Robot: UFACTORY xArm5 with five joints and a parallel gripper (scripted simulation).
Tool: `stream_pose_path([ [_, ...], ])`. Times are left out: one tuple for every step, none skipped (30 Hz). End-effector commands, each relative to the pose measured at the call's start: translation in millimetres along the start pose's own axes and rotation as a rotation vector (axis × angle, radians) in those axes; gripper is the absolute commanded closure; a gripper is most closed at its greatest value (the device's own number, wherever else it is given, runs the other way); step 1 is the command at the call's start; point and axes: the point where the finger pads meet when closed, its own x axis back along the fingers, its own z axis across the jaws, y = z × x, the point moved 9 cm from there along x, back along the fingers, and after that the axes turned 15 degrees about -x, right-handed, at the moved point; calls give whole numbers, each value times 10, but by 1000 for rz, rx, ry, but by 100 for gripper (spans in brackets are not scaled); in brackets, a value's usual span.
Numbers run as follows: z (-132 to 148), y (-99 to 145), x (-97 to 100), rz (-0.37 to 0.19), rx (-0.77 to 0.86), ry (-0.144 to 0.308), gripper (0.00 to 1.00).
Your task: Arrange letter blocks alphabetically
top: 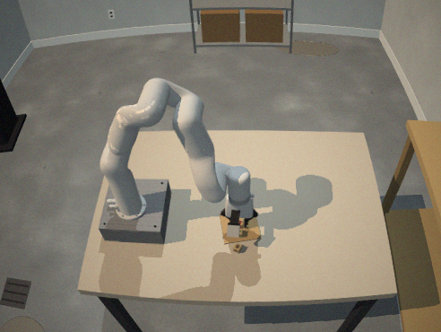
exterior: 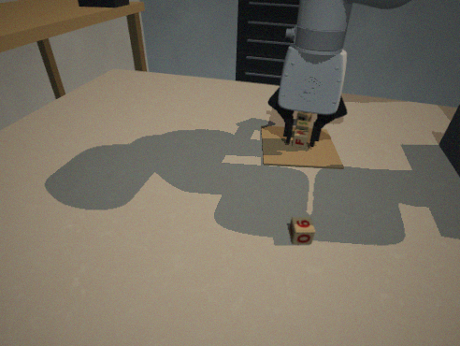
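The white arm's end effector point(exterior: 301, 136) stood low over the flat tan square mat point(exterior: 323, 159) on the beige desk point(exterior: 140, 262), its dark fingers point(exterior: 288, 127) released and spread on either side of the wooden lettered blocks point(exterior: 302, 136) resting there, gripping none. The separate wooden block with red markings point(exterior: 302, 230) lay off the mat, on the desk nearer the exterior camera.
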Motion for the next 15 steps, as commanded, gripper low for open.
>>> stream_pose_path([
  [-12,4,135,-1,0,-4,58],
  [-12,4,180,-1,0,-4,58],
  [-11,4,228,-1,0,-4,58],
  [-11,4,279,-1,0,-4,58],
  [-11,4,279,-1,0,-4,58],
  [-11,4,279,-1,0,-4,58],
  [-11,4,333,-1,0,-4,58],
  [-11,4,388,-1,0,-4,58],
  [-10,4,443,-1,0,-4,58],
  [-10,4,499,-1,0,-4,58],
  [-10,4,552,-1,0,-4,58],
  [-10,4,604,-1,0,-4,58],
  [-9,4,652,-1,0,-4,58],
  [-10,5,696,-1,0,-4,58],
  [-9,5,735,-1,0,-4,58],
])
